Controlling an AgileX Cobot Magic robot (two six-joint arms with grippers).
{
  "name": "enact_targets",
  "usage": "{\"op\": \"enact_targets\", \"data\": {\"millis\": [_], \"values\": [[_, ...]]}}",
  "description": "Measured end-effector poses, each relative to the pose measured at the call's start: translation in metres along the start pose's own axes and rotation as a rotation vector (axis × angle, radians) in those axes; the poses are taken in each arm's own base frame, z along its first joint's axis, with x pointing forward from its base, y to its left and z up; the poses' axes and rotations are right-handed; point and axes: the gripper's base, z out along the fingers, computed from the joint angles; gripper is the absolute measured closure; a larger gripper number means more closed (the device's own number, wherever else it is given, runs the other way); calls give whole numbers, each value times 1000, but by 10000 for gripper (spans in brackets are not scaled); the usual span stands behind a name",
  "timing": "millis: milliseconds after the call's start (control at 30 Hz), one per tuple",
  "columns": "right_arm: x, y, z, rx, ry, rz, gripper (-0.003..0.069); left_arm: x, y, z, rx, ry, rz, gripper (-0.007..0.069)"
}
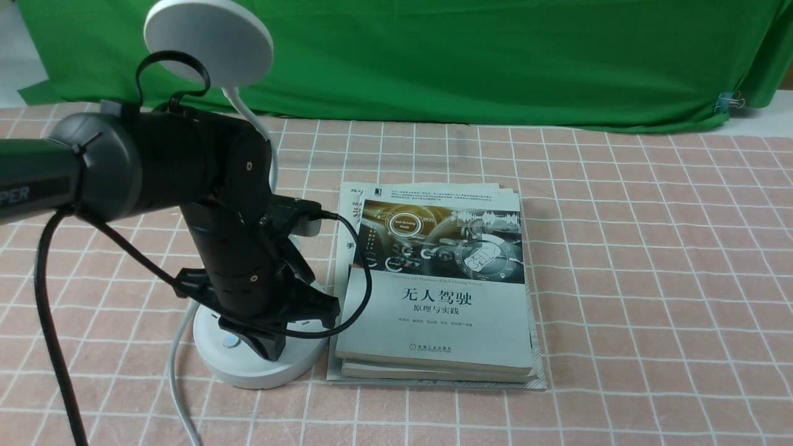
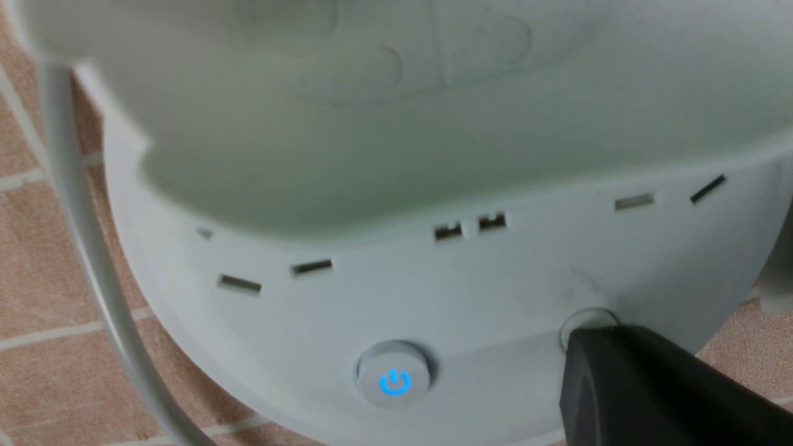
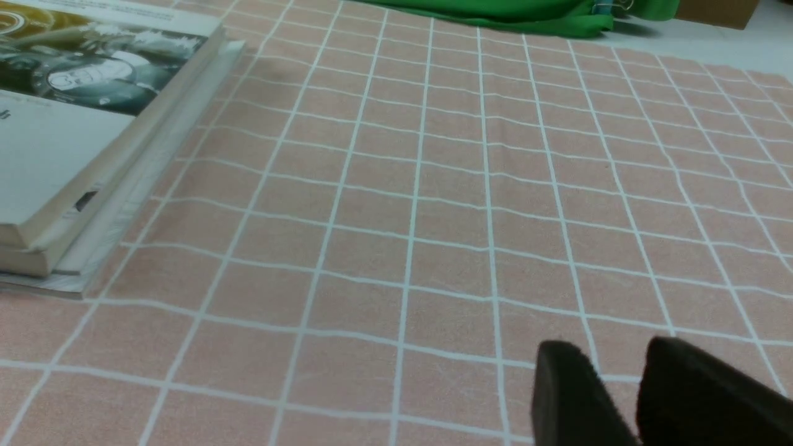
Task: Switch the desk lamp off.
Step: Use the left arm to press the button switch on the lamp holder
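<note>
The left hand [image 1: 271,347] points down onto the near rim of the desk lamp [image 1: 248,370], its fingers showing as one dark wedge, pressed together with nothing between them. In the left wrist view the tip sits on a round button [image 2: 585,317] in the lamp's base, half covering it. Just beside that is a second button [image 2: 394,381], whose power symbol glows blue. Behind both runs a curved row of socket slots [image 2: 310,267]. The lamp stands on the left part of the surface [image 1: 650,279] – a pink checked cloth – with its bendy neck [image 1: 248,110] rising behind the arm to the flat disc head [image 1: 207,40]. A white cord [image 1: 176,371] trails from the base toward the near edge. A stack of books [image 1: 440,310] lies just right of the base. Green cloth [image 1: 464,56] hangs at the back. The right hand [image 3: 616,365], seen only in its own wrist view, hovers low over bare checked cloth well right of the books – fingers a narrow slit apart, holding nothing.
</note>
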Motion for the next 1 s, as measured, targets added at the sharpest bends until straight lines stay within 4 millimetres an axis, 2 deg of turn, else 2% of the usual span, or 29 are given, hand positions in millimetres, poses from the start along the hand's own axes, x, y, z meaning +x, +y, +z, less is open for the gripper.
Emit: {"op": "enact_targets", "data": {"millis": [133,333,400,567,733,1000], "values": [[0,0,0,0,0,0,419,1,-1,-5,-13,-10,14,619],[0,0,0,0,0,0,419,6,-4,-27,-25,-68,22,619],[0,0,0,0,0,0,419,6,-5,-29,-25,-71,24,619],[0,0,0,0,0,0,419,4,-5,-22,-25,-63,17,619],[0,0,0,0,0,0,419,-1,-4,1,-27,-17,12,619],[0,0,0,0,0,0,419,-1,-4,-4,-25,-30,12,619]]}}
